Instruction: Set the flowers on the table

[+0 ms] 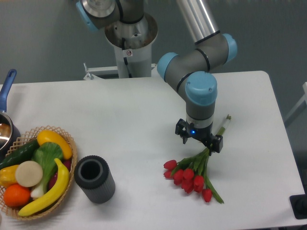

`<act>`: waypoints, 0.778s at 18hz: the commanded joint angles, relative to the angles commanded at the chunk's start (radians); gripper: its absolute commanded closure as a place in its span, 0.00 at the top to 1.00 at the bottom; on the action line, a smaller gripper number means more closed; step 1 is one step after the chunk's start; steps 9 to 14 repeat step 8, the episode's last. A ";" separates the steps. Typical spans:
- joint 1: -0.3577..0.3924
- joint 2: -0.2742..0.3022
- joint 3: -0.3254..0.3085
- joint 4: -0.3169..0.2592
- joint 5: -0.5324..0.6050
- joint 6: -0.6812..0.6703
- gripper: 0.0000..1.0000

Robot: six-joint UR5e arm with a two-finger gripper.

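The flowers [192,176] are seen lying on the white worktop [120,115], with the red buds fanned out toward the near edge and the thin green stems running up and back toward the far right. The end of the stems pokes out beyond the gripper [199,138], which is lowered directly over the middle of the stems. The jaws are hidden beneath the wrist housing, so it cannot be told whether they are spread or pinching the stems; the stems appear to pass under or between them. A small blue light is lit on the wrist just above the flowers.

Everything else is placed relative to the flowers. To their left, well apart, a dark ribbed cylinder [94,178] with an open top is stood on the worktop. Further left again, near the worktop's left edge, a woven basket [67,139] is set, filled with a banana [50,190], an orange [17,195], a green leafy vegetable [46,157] and other colourful produce. Behind the basket, at the far left, part of a pot with a blue handle [7,86] is visible. Behind the flowers, the arm's grey links and blue-capped joints are seen rising to a base mounted past the far edge of the worktop.
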 joint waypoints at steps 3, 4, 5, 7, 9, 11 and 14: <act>0.012 0.012 0.000 0.002 -0.002 0.011 1.00; 0.011 0.017 -0.005 0.002 0.000 0.009 1.00; 0.011 0.018 -0.009 0.002 0.000 0.011 1.00; 0.009 0.017 -0.015 0.002 0.001 0.011 1.00; 0.009 0.017 -0.015 0.003 0.001 0.011 1.00; 0.009 0.017 -0.015 0.003 0.001 0.011 1.00; 0.009 0.017 -0.015 0.003 0.001 0.011 1.00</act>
